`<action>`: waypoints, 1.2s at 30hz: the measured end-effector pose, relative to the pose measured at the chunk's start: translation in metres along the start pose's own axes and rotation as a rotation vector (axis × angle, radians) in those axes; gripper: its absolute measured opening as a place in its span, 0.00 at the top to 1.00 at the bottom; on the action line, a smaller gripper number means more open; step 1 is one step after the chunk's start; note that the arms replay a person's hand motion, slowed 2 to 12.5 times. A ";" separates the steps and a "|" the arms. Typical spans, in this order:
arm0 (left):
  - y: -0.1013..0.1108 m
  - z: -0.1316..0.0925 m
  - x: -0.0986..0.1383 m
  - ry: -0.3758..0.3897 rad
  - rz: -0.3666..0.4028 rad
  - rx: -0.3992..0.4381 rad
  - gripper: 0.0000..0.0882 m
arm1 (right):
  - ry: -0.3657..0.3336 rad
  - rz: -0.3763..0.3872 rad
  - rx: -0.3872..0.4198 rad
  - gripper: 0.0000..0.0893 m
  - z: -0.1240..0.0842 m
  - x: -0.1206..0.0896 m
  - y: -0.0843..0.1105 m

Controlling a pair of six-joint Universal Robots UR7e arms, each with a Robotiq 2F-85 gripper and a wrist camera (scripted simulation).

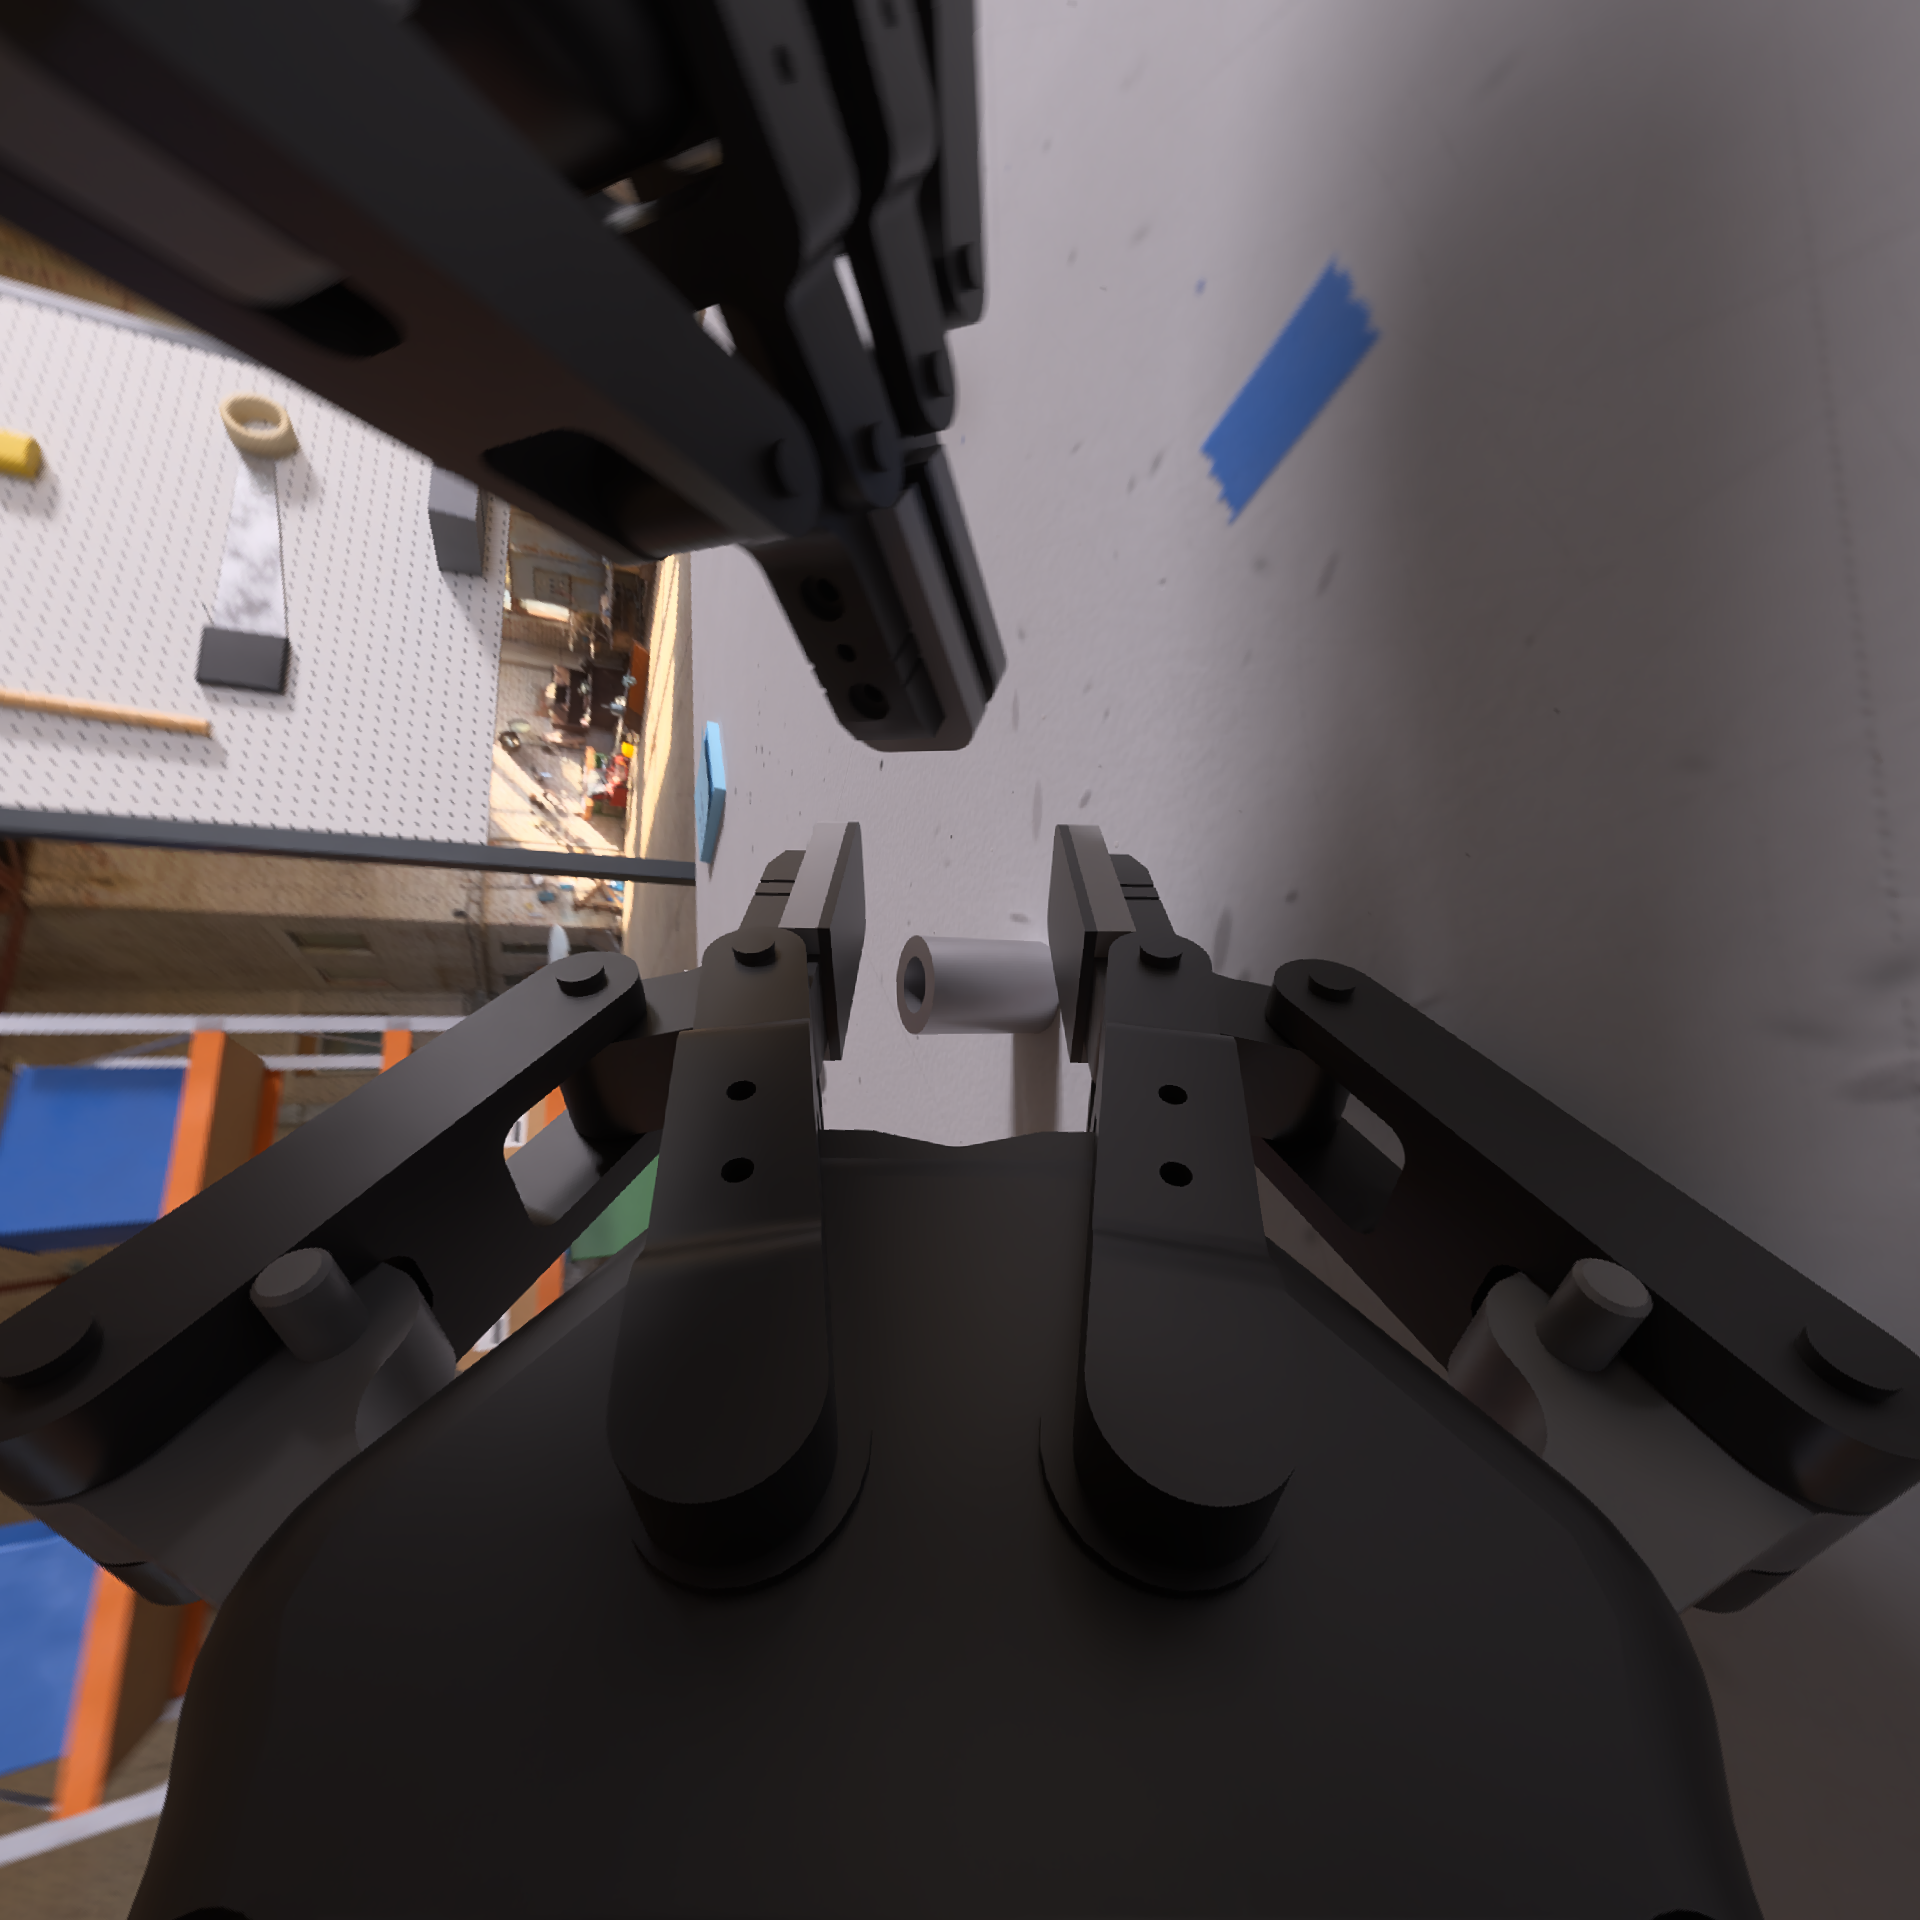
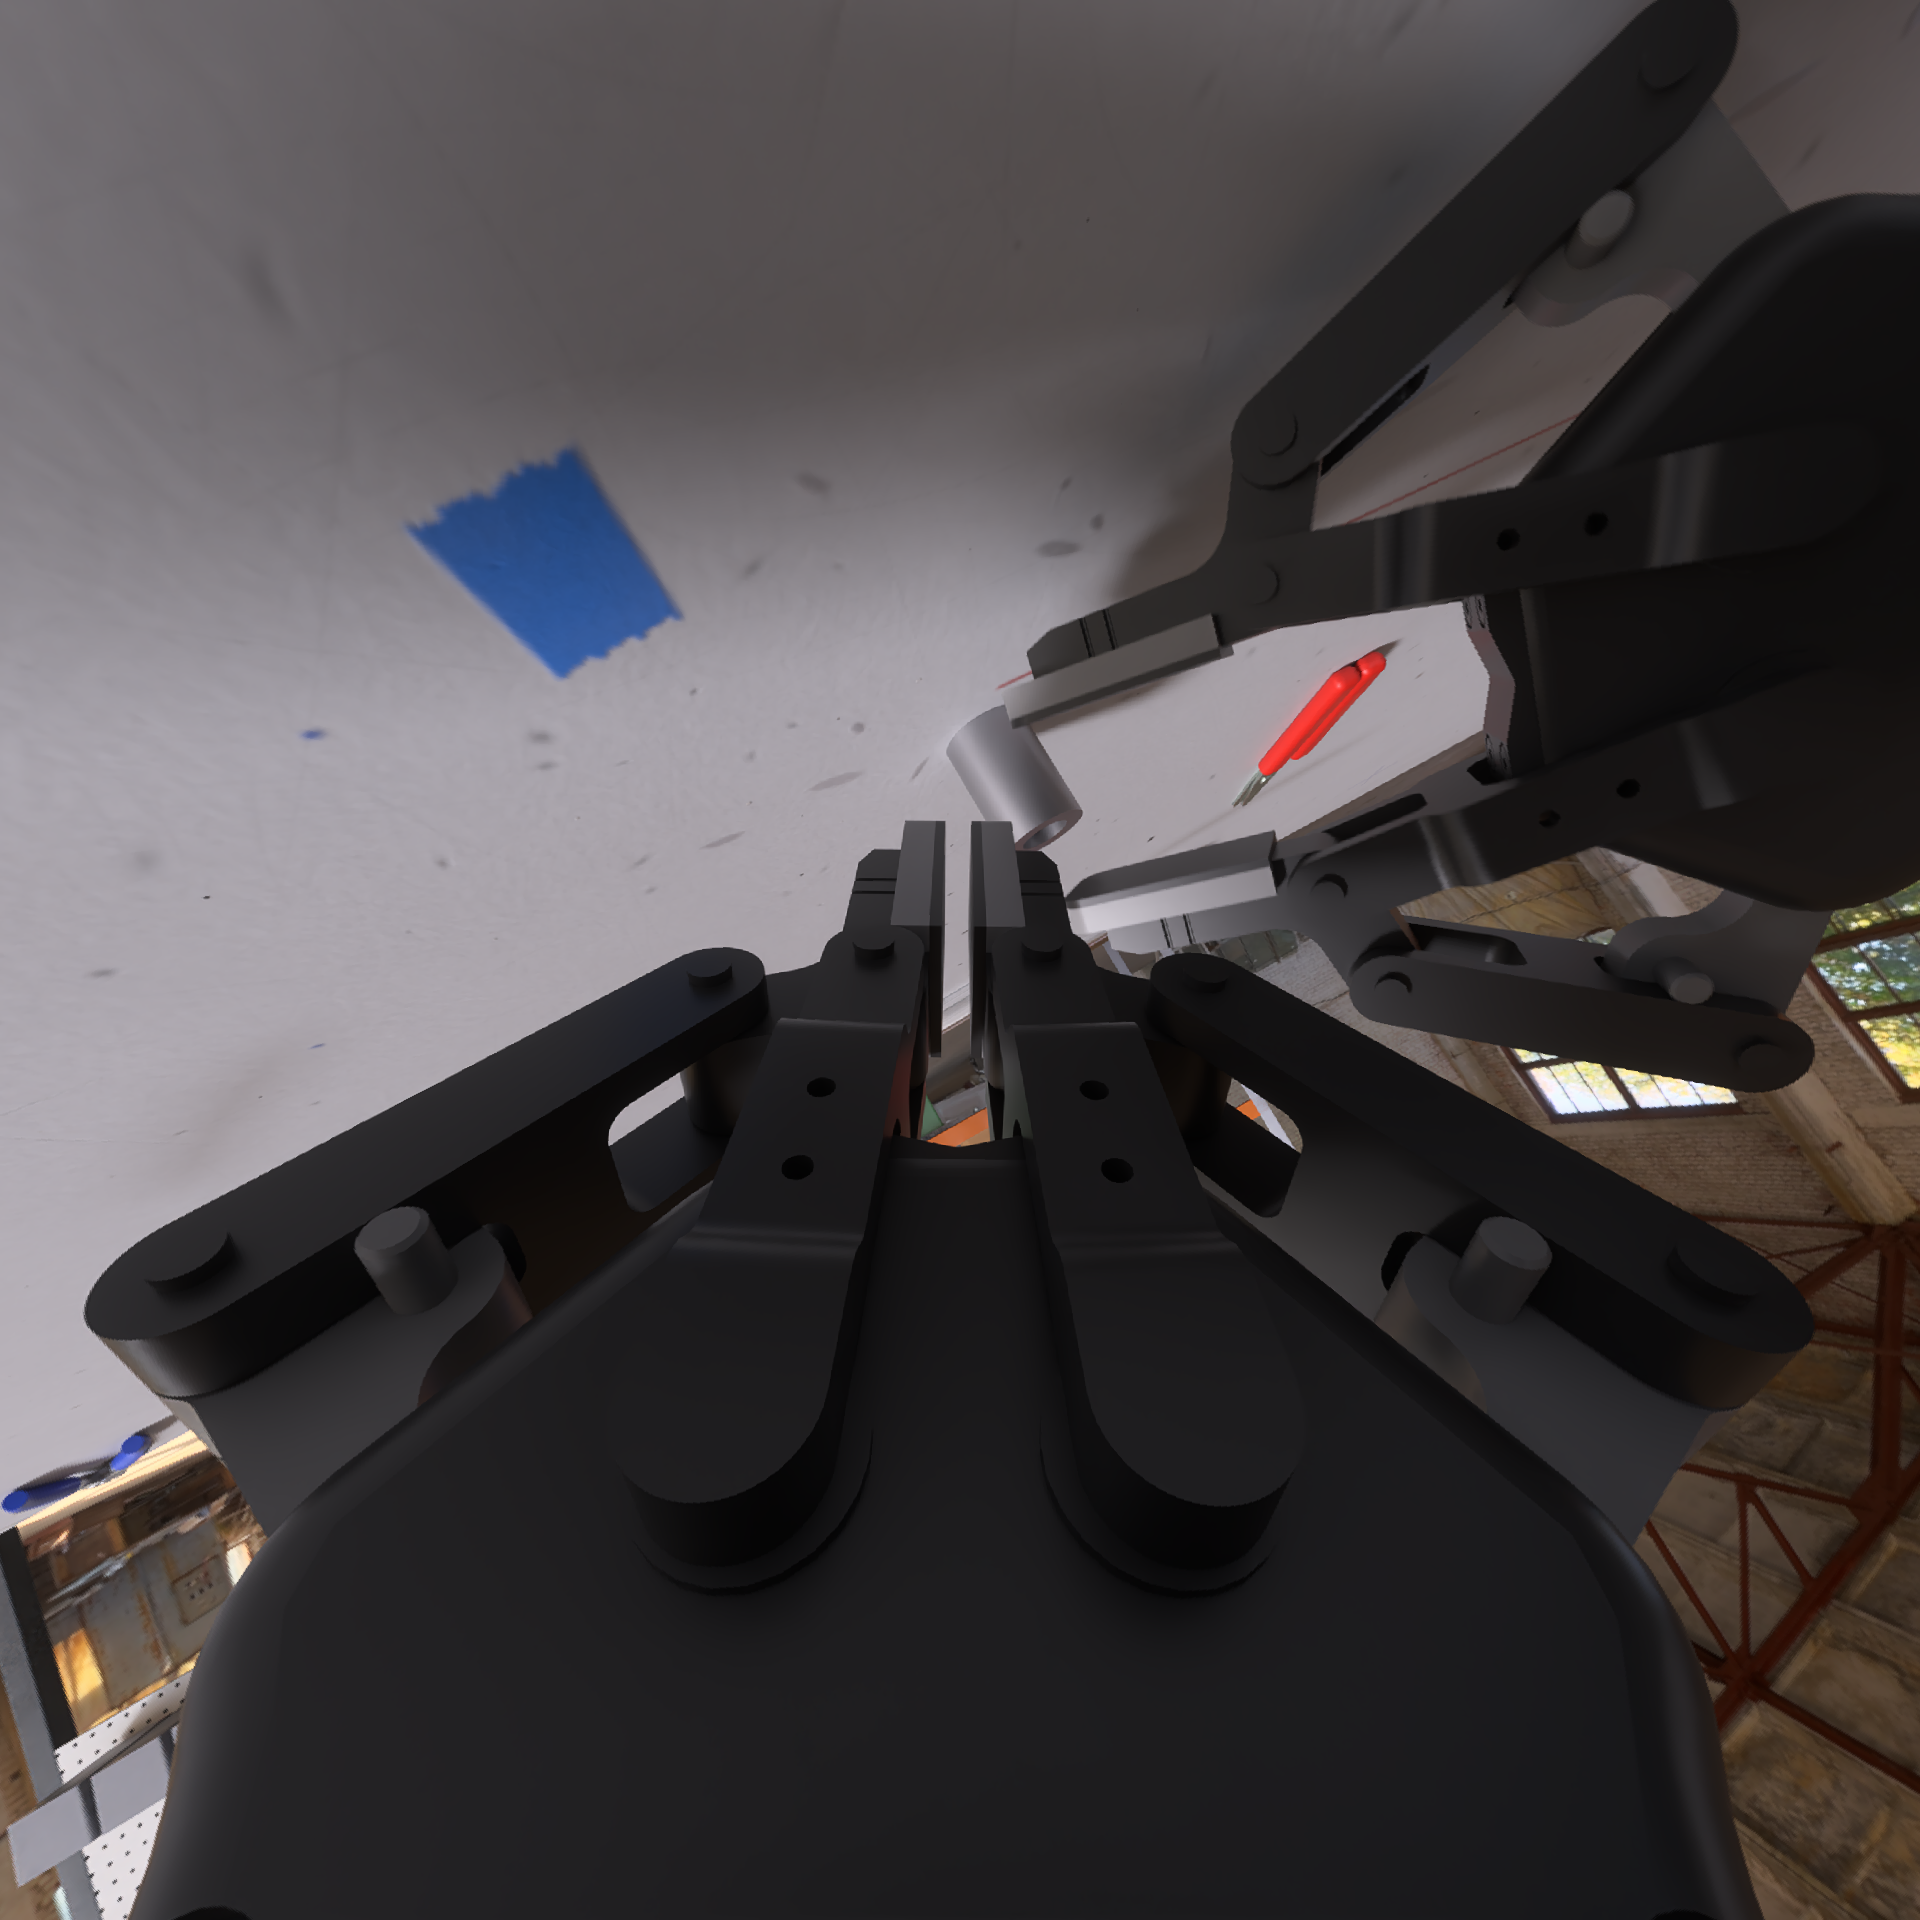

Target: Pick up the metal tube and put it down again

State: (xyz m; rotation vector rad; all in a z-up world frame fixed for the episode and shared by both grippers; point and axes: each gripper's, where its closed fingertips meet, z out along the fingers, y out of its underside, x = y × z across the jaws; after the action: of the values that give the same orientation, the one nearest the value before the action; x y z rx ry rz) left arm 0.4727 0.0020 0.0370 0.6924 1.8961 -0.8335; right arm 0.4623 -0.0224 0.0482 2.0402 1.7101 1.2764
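Left wrist view: left gripper [image 1: 956, 914] at frame centre, jaws apart, metal tube [image 1: 961, 985] lying crosswise in the gap between the fingers [image 1: 836, 914], open bore facing frame left. Tube's far end right against the right-hand pad, maybe touching; clear gap to the left-hand pad, so not clamped. Tube standing out from the white table [image 1: 1507, 727], which runs up the right half of the frame; whether the tube touches the table cannot be told. Right gripper [image 1: 914, 665] coming in from upper left, fingers together, tip just above the tube, apart from it. Strip of blue tape [image 1: 1291, 390] on the table, upper right. Blue block [image 1: 713, 792] at the table edge, left of centre. Pegboard [image 1: 343, 727] at left with a tape roll [image 1: 260, 424] hung on it. Right wrist view: right gripper [image 2: 957, 868] at centre, fingers nearly touching, only a thin slit between, nothing held. Metal tube [image 2: 1013, 779] just past its tip, up and to the right, tilted, bore facing lower right. Left gripper [image 2: 1143, 774] entering from the right, spread wide, one finger above the tube and one below. Red-handled tool [image 2: 1314, 717] on the table beyond, seen between the left fingers. Blue tape [image 2: 548, 561] upper left of frame. Blue-handled item [image 2: 78, 1488] at the table edge, lower left, too small to tell.
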 end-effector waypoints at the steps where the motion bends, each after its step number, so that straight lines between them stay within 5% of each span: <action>1: 0.000 0.000 -0.001 -0.003 -0.040 0.003 0.63 | 0.001 0.000 0.000 0.95 0.000 0.000 0.000; 7: 0.004 -0.004 -0.012 -0.020 -0.316 0.023 0.56 | 0.004 0.002 -0.003 0.95 0.000 0.000 0.000; 14: 0.014 -0.009 -0.025 -0.065 -0.514 0.017 0.54 | 0.006 0.003 -0.005 0.95 0.000 0.000 0.000; 25: 0.033 -0.006 -0.020 -0.061 -0.854 -0.071 0.33 | 0.007 0.004 -0.005 0.95 0.000 0.001 0.001; 36: 0.037 -0.002 -0.019 -0.070 -1.112 -0.091 0.20 | 0.008 0.004 -0.008 0.95 0.001 0.002 0.001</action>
State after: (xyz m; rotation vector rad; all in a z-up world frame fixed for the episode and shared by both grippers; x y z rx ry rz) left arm 0.5069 0.0240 0.0450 -0.5419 2.1809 -1.3790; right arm 0.4639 -0.0210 0.0490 2.0376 1.7027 1.2917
